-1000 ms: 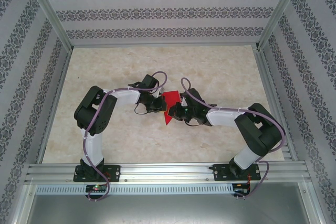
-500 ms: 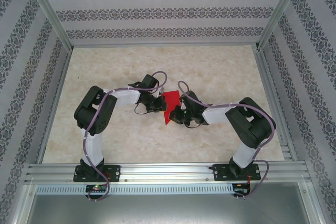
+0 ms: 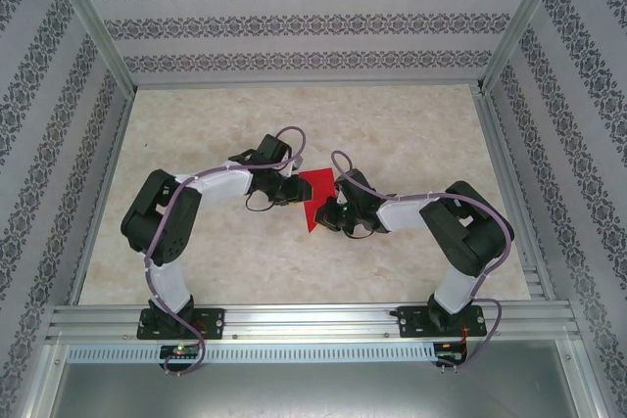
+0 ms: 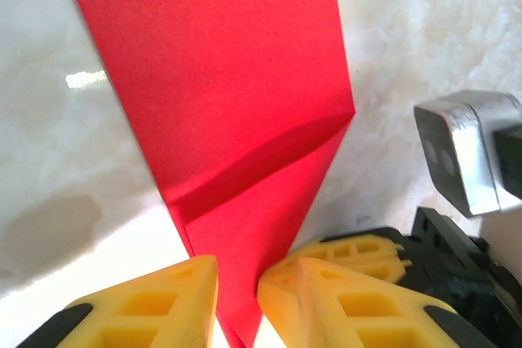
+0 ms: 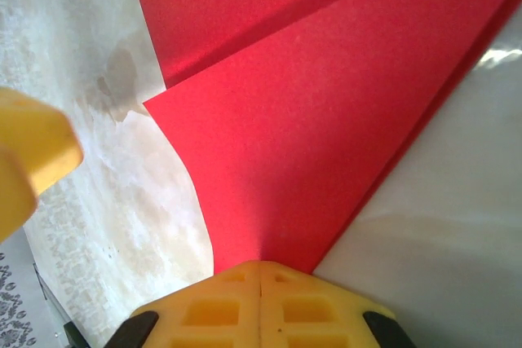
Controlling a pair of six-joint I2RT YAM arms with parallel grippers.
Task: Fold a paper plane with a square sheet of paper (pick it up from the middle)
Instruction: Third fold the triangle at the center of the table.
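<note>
Top view, paper: I see the paper plane (image 3: 316,191) lying mid-table (image 3: 411,134), its long axis running away from the arm bases and its point towards them.
Top view, arms: the left gripper (image 3: 297,193) is at its left edge and the right gripper (image 3: 328,217) at its right edge nearer the point. Both are at the paper, so neither is nearer.
Left wrist: the paper plane (image 4: 236,103) stretches straight ahead, and its narrow end shows beyond the open left gripper (image 4: 238,303), which is raised above it. That gripper is not pinching it.
Right wrist: the right gripper (image 5: 259,291) has its fingers pressed together on the paper plane (image 5: 326,144), which fans out ahead.
Judgement: the next crease should follow that long axis.
</note>
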